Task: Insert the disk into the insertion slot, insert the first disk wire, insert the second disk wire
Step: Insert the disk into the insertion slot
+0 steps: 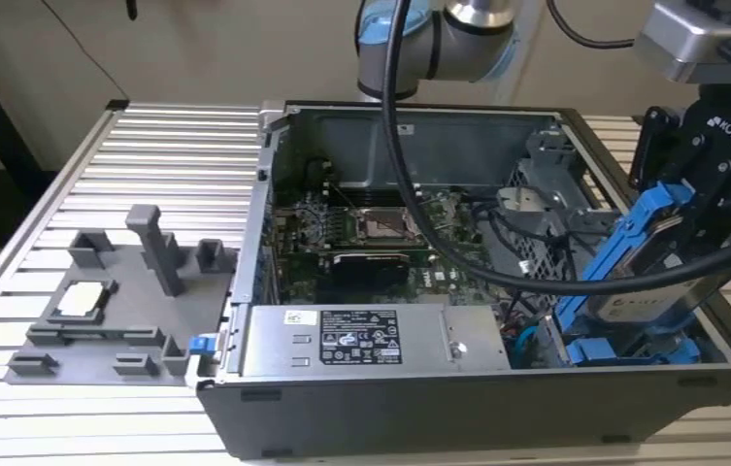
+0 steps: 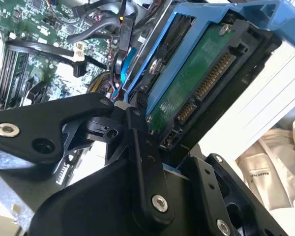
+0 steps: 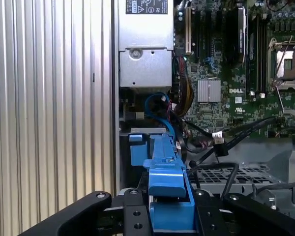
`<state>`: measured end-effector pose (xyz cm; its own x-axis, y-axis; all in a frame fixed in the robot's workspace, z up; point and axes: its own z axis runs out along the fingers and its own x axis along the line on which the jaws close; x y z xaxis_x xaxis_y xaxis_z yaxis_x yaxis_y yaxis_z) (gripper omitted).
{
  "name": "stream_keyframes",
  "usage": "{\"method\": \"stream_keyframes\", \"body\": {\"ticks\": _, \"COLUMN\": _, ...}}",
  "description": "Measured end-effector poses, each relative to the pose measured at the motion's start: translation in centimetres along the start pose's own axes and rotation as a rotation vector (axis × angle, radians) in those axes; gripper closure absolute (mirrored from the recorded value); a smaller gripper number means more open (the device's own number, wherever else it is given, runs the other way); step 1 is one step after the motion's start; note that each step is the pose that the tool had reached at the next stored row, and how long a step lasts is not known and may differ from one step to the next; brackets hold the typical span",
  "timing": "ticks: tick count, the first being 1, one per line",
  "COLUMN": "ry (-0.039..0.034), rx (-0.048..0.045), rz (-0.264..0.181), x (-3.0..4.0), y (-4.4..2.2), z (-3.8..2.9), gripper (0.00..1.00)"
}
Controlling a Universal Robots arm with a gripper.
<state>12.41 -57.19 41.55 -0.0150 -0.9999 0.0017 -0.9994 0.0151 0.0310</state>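
My gripper (image 1: 679, 228) is shut on the disk (image 1: 637, 277), a drive in a bright blue carrier. It holds the disk tilted steeply over the open computer case at the exterior view's right. The disk's lower end points down at the drive cage, whose insertion slot (image 1: 575, 330) is mostly hidden behind it. In the second wrist view the disk's green circuit board and connectors (image 2: 196, 83) face the camera above the black fingers (image 2: 140, 147). The first wrist view shows the blue carrier edge (image 3: 167, 184) between the fingers. Loose black cables with a white-tagged plug (image 3: 219, 139) lie over the motherboard.
Another blue-fronted carrier (image 1: 637, 351) sits low in the cage. A perforated grey bracket (image 1: 540, 209) and the power supply (image 1: 352, 342) flank the motherboard (image 1: 365, 238). A grey fixture (image 1: 119, 301) stands on the ribbed table (image 1: 171, 155) at the exterior view's left. A thick black hose (image 1: 469, 243) crosses the case.
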Motion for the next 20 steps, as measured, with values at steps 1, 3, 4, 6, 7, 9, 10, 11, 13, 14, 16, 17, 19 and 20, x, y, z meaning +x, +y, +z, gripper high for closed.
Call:
{"method": "stream_keyframes", "body": {"ticks": 1, "ry": -0.0002, "rx": 0.0000, "rz": 0.000, "x": 0.00, "y": -0.03, "z": 0.16, "gripper": 0.67}}
{"method": "stream_keyframes", "body": {"ticks": 3, "ry": -0.0009, "rx": 0.0000, "rz": 0.000, "x": 0.00, "y": -0.08, "z": 0.47, "gripper": 0.67}}
{"method": "stream_keyframes", "body": {"ticks": 4, "ry": -0.0013, "rx": 0.0000, "rz": 0.000, "x": 0.00, "y": -0.10, "z": 0.64, "gripper": 0.67}}
{"method": "stream_keyframes", "body": {"ticks": 6, "ry": -0.0023, "rx": 0.0000, "rz": 0.000, "x": 0.00, "y": -0.13, "z": 1.01, "gripper": 0.67}}
{"method": "stream_keyframes", "body": {"ticks": 7, "ry": -0.0027, "rx": 0.0000, "rz": 0.000, "x": -0.01, "y": -0.13, "z": 1.19, "gripper": 0.67}}
{"method": "stream_keyframes", "body": {"ticks": 9, "ry": -0.0032, "rx": 0.0000, "rz": 0.000, "x": 0.00, "y": -0.15, "z": 1.55, "gripper": 0.67}}
{"method": "stream_keyframes", "body": {"ticks": 10, "ry": -0.0035, "rx": -0.0001, "rz": 0.000, "x": -0.01, "y": -0.16, "z": 1.73, "gripper": 0.67}}
{"method": "stream_keyframes", "body": {"ticks": 11, "ry": -0.0039, "rx": -0.0001, "rz": 0.000, "x": -0.01, "y": -0.17, "z": 1.92, "gripper": 0.67}}
{"method": "stream_keyframes", "body": {"ticks": 13, "ry": -0.0054, "rx": -0.0001, "rz": 0.000, "x": -0.01, "y": -0.18, "z": 2.27, "gripper": 0.67}}
{"method": "stream_keyframes", "body": {"ticks": 14, "ry": -0.0064, "rx": -0.0001, "rz": 0.000, "x": -0.01, "y": -0.19, "z": 2.46, "gripper": 0.67}}
{"method": "stream_keyframes", "body": {"ticks": 16, "ry": -0.0080, "rx": -0.0002, "rz": 0.000, "x": -0.01, "y": -0.20, "z": 2.83, "gripper": 0.67}}
{"method": "stream_keyframes", "body": {"ticks": 17, "ry": -0.0086, "rx": -0.0002, "rz": -0.001, "x": -0.01, "y": -0.20, "z": 3.01, "gripper": 0.67}}
{"method": "stream_keyframes", "body": {"ticks": 19, "ry": -0.0102, "rx": -0.0001, "rz": -0.001, "x": -0.01, "y": -0.22, "z": 3.37, "gripper": 0.67}}
{"method": "stream_keyframes", "body": {"ticks": 20, "ry": -0.0109, "rx": -0.0002, "rz": -0.001, "x": -0.01, "y": -0.22, "z": 3.55, "gripper": 0.67}}
